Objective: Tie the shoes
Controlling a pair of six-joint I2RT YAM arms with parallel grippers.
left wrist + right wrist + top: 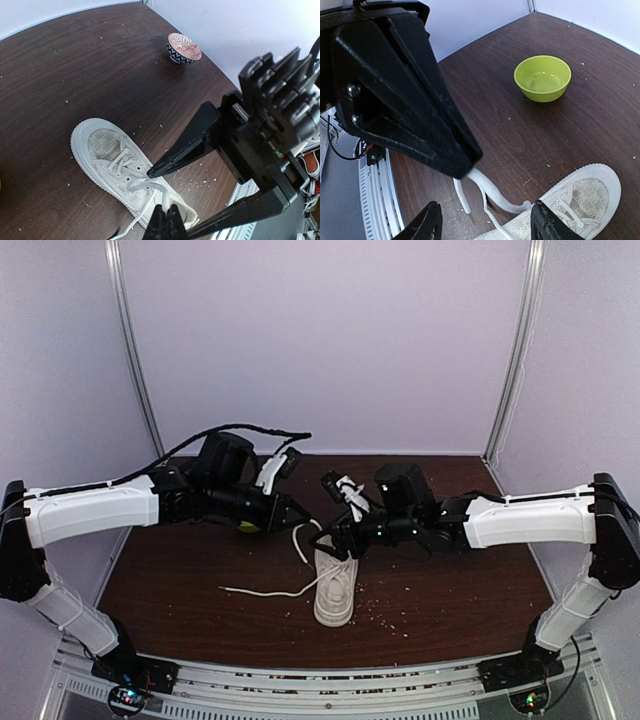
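On the dark wooden bench (200,580) the off-white sneaker (334,592) lies flat on its sole. Its toe points toward the arm bases and its ankle end sits just under both tools.

The left tool (167,220) hangs over the ankle end with its fingers pressed together on a lace (495,196), which hangs in a slack curve between the tool and the sneaker. The right tool (486,212) hovers just beside it over the same end, its fingers spread apart and gripping nothing. In the left wrist view those black fingers cross in front of the sneaker's heel.

A green bowl (542,80) stands well apart from the sneaker on the left arm's side. A small patterned bowl (184,47) stands well apart on the right arm's side.

The sneaker has a thick white sole and a woven, patterned upper, and its laces are threaded but untied. A second lace (265,592) trails loose across the bench from the sneaker toward the left arm's side. Pale crumbs (385,615) are scattered around the sneaker.
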